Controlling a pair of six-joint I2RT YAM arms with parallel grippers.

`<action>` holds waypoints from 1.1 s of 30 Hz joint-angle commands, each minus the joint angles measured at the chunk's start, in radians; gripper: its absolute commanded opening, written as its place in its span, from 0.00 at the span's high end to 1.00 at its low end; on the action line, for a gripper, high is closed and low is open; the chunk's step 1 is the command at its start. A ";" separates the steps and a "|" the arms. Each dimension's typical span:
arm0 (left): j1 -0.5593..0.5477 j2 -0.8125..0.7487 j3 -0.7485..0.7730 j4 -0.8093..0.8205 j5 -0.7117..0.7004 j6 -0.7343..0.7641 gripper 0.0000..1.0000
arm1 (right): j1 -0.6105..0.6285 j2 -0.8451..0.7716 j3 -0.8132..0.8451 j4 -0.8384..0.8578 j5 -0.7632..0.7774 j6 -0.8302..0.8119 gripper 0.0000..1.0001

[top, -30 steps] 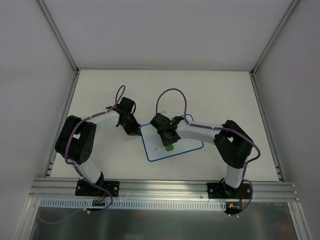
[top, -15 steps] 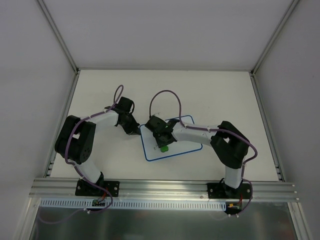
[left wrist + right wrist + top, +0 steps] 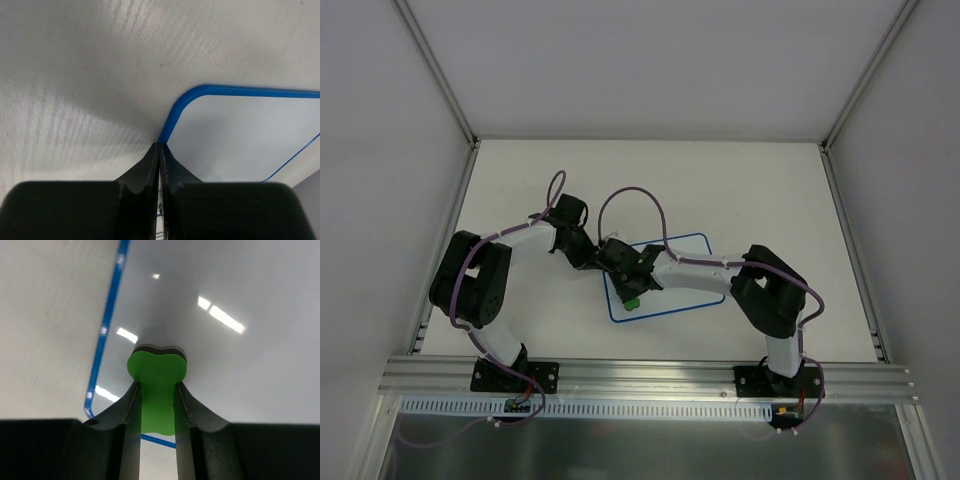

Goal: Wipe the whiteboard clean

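The whiteboard (image 3: 670, 301) lies flat on the table (image 3: 520, 190), between the two arms and a little skewed to the table's edges; it looks thin, stiff and light, with a glossy face that throws back the lamps, so I judge it will slide readily under rubbing unless pinned. The left claw (image 3: 160, 148) is pressed together with nothing in it; its tip sits against the blue border at a rounded corner of the board, which seems a sound place to hold it down, since the edges and corners leave the writing face free. The right claw (image 3: 157, 390) pinches a green eraser (image 3: 157, 371) by its sides; the dark underside of the eraser rests on the board near its left edge, close to a corner. No marks show on the stretch of board around the eraser.
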 commanded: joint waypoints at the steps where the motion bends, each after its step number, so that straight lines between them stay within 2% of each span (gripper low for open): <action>1: 0.011 0.013 -0.021 -0.017 -0.029 0.005 1.00 | -0.063 -0.030 -0.069 -0.172 0.152 0.043 1.00; 4: 0.020 0.011 -0.023 -0.017 -0.029 0.011 1.00 | -0.138 -0.093 -0.130 -0.204 0.212 0.093 1.00; 13: 0.031 0.016 -0.015 -0.019 -0.016 0.022 1.00 | -0.370 -0.262 -0.276 -0.200 0.224 0.135 1.00; 17: 0.030 0.011 -0.011 -0.019 -0.019 0.031 1.00 | -0.460 -0.325 -0.281 -0.160 0.203 0.092 1.00; 22: 0.031 0.002 0.000 -0.017 -0.006 0.045 1.00 | -0.482 -0.345 -0.227 -0.148 0.204 0.025 1.00; 24: 0.030 -0.015 0.002 -0.017 -0.014 0.065 1.00 | -0.531 -0.353 -0.224 -0.148 0.198 0.028 1.00; 33: 0.030 -0.153 0.009 -0.028 -0.080 0.210 1.00 | -0.867 -0.347 -0.217 -0.119 0.100 0.043 0.97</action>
